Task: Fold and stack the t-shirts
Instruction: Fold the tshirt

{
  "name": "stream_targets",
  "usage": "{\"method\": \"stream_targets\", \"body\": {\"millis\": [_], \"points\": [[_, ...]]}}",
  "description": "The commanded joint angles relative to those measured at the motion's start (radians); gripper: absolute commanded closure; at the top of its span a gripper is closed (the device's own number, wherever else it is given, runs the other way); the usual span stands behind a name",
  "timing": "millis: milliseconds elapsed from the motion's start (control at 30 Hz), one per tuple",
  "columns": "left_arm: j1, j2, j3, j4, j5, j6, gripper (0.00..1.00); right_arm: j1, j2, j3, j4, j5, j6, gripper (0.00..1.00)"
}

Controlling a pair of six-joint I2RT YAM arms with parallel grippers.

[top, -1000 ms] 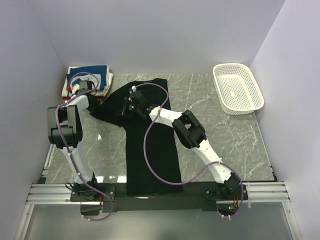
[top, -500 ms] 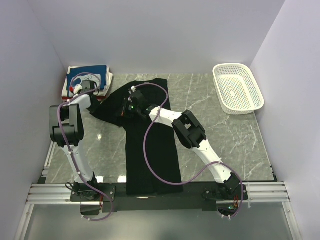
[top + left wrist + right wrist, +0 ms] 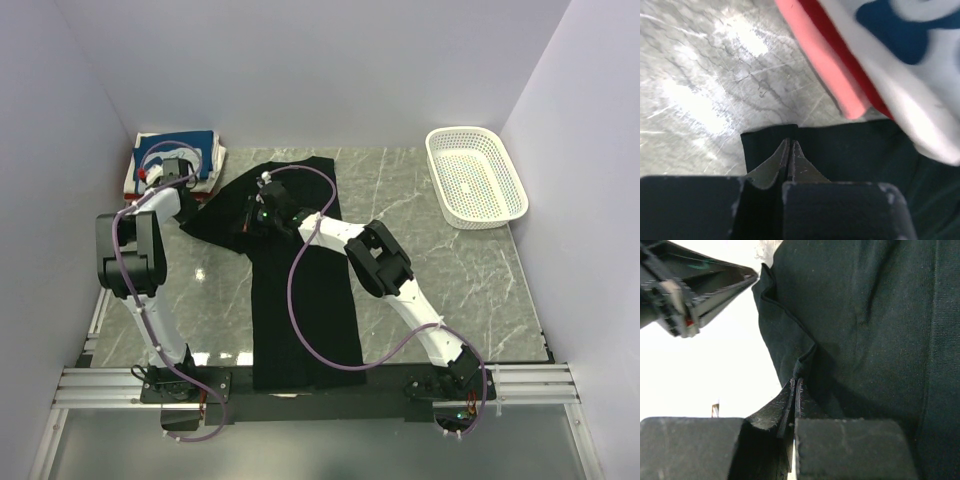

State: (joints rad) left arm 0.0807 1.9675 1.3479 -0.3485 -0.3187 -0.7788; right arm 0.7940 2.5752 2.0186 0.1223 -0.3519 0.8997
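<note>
The black t-shirt [image 3: 305,300] lies spread down the middle of the table, with a sleeve reaching toward the back left. My left gripper [image 3: 188,190] is shut on the edge of that sleeve [image 3: 850,145], beside the stack. My right gripper [image 3: 250,218] is shut on a puckered fold of the black cloth [image 3: 865,315] near the shirt's upper left. The folded stack [image 3: 175,155] sits at the back left corner, with the blue-with-white-print shirt [image 3: 890,20] on top, then white [image 3: 880,75] and red [image 3: 815,45].
A white perforated basket [image 3: 476,178] stands at the back right. Grey marble table [image 3: 450,260] shows right of the shirt. White walls close in on three sides. A dark piece of hardware [image 3: 695,285] shows at the upper left of the right wrist view.
My left wrist has shifted slightly toward the back, near the stack. The right arm and the black shirt have hardly moved.
</note>
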Motion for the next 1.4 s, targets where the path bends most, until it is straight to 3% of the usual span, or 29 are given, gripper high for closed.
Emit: {"method": "stream_targets", "body": {"millis": [0, 300, 367, 400, 500, 767, 1100, 1367], "points": [[-0.004, -0.094, 0.039, -0.007, -0.003, 0.029, 0.99, 0.008, -0.121, 0.002, 0.007, 0.024, -0.042, 1.0], [-0.033, -0.116, 0.063, -0.02, 0.024, 0.062, 0.98, 0.008, -0.135, -0.001, -0.003, 0.039, -0.058, 1.0], [-0.045, -0.078, 0.086, -0.061, 0.01, 0.064, 0.87, 0.008, -0.128, 0.002, -0.003, 0.034, -0.053, 1.0], [-0.053, -0.065, 0.094, -0.07, 0.001, 0.067, 0.77, 0.008, -0.124, 0.005, -0.004, 0.033, -0.051, 1.0], [-0.075, -0.018, 0.125, -0.098, -0.017, 0.069, 0.7, 0.011, -0.115, 0.005, -0.006, 0.033, -0.051, 1.0], [-0.119, 0.04, 0.132, -0.115, -0.057, 0.055, 0.68, 0.01, -0.089, -0.001, -0.007, 0.024, -0.051, 1.0], [-0.131, 0.041, 0.132, -0.141, -0.108, 0.047, 0.58, 0.02, -0.052, 0.0, -0.012, 0.024, -0.044, 1.0], [-0.131, 0.031, 0.142, -0.159, -0.132, 0.052, 0.57, 0.025, -0.029, 0.008, -0.026, 0.03, -0.041, 1.0]]}}
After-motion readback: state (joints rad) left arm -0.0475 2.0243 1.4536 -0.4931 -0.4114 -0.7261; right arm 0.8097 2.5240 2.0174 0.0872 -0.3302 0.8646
